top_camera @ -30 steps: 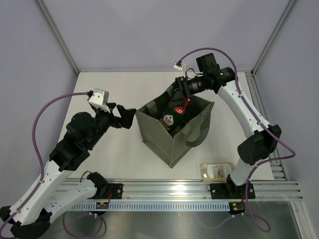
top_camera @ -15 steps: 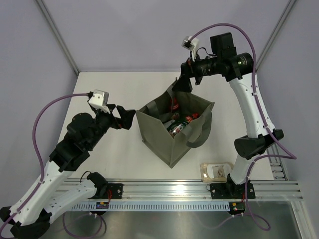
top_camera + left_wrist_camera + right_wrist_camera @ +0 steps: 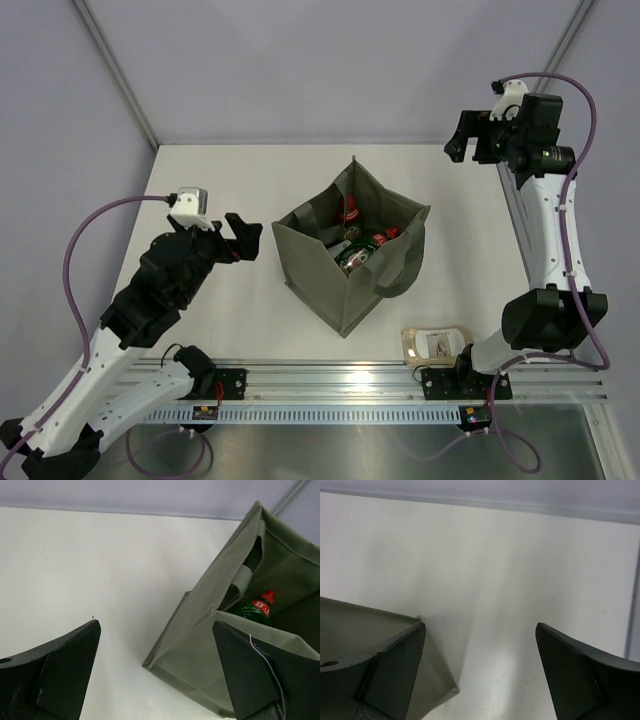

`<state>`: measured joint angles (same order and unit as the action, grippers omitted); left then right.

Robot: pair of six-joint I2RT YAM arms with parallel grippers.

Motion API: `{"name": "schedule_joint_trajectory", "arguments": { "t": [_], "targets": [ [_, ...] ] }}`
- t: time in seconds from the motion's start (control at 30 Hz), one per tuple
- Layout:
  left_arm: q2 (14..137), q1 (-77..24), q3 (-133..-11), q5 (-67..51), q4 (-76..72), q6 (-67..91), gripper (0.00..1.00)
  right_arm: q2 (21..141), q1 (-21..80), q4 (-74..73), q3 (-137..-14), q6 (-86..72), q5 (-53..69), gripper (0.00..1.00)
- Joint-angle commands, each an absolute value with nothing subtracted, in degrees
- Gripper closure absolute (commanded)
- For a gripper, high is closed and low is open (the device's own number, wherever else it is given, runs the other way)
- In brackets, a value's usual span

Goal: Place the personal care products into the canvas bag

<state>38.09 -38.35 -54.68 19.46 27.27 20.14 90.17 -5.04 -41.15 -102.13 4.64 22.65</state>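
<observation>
The olive-grey canvas bag stands open in the middle of the table. Inside it lie a dark green red-capped bottle and a red bottle; another red item shows by the right wall. A beige pouch lies on the table near the right arm's base. My left gripper is open just left of the bag and holds nothing. In the left wrist view, the bag and green bottle show beyond the left gripper. My right gripper hangs open and empty at the back right, high above the table.
The right wrist view looks down past the open right gripper at white table, with the bag's corner at lower left. An aluminium rail runs along the near edge. Frame posts stand at the back corners.
The right gripper let go of the dark green bottle, which now lies in the bag. It opened wide, then swung back to the right. The left arm barely shifted.
</observation>
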Motion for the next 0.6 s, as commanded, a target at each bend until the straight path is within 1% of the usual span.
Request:
{"name": "schedule_joint_trajectory", "arguments": {
  "t": [0.0,0.13,0.17,0.27,0.57],
  "targets": [
    [38.84,-37.62,-54.67,24.87,26.72,23.99,0.01,83.50,-5.10,-33.05,-94.87,3.34,12.85,0.00],
    [41.48,-36.04,-55.98,28.56,29.70,26.98,0.01,79.20,-5.19,-32.61,-87.11,3.96,8.62,0.00],
    [42.09,-35.51,-56.25,28.74,30.32,27.42,0.01,78.49,-5.19,-32.17,-84.40,3.96,8.00,0.00],
    [44.03,-33.14,-56.51,27.43,31.03,29.09,0.01,76.73,-5.19,-30.85,-81.31,3.35,6.24,0.01],
    [47.02,-26.29,-55.11,19.78,26.46,29.09,0.01,75.33,-5.19,-26.29,-81.22,0.62,0.27,0.00]
  ]
}}
